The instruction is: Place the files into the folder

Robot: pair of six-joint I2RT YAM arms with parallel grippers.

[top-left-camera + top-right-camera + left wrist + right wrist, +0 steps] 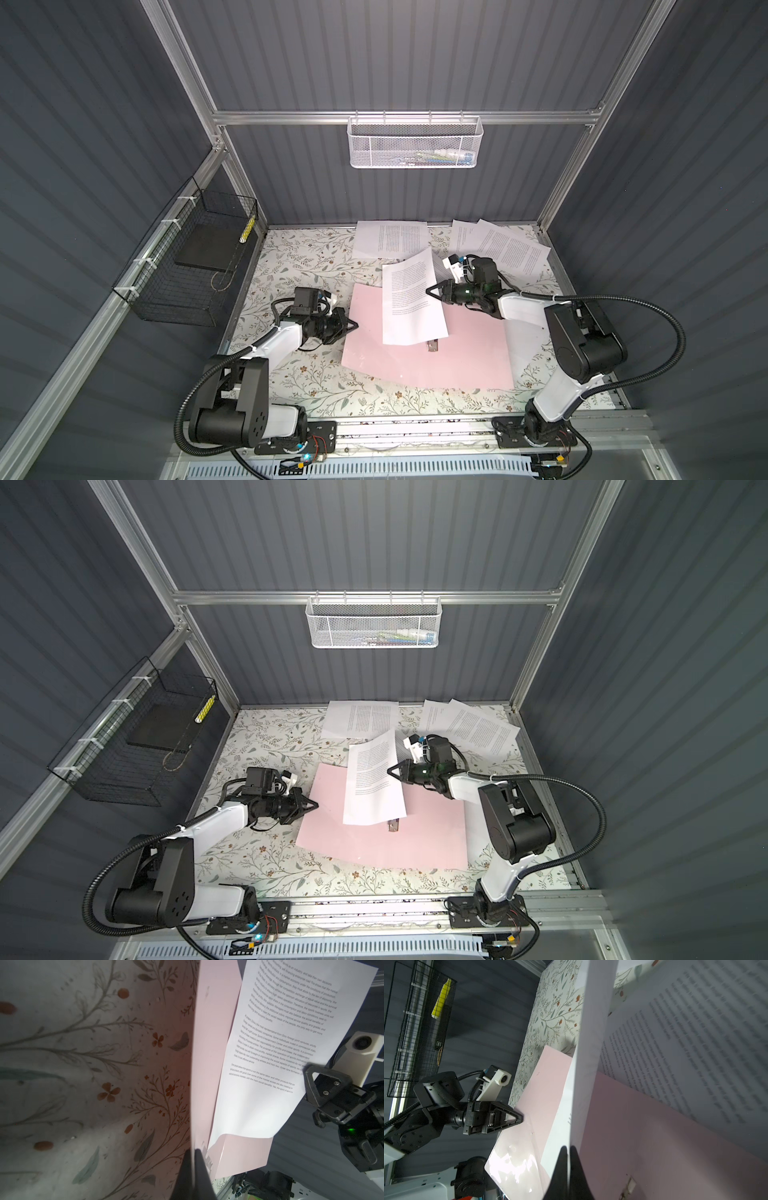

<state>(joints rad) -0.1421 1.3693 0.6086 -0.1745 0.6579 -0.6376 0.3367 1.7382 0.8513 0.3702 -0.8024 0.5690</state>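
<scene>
Pink card folder (457, 353), both top views: open on floral tabletop (299, 257); white printed paper sheet (411, 299) above it; other sheets (390, 239) behind
Left wrist: left gripper (194, 1167) clenched on folder's edge, likely steadying it
Right wrist: right gripper (568, 1167) pinching sheet's edge, apparently to lay it inside

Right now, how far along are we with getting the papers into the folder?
Done: the folder lies open, but nothing is filed yet. In hand: the right hand pinches one sheet above it, while the left hand grips the folder's left edge. Left: lay that sheet in, then fetch at least three more sheets lying at the back.
</scene>
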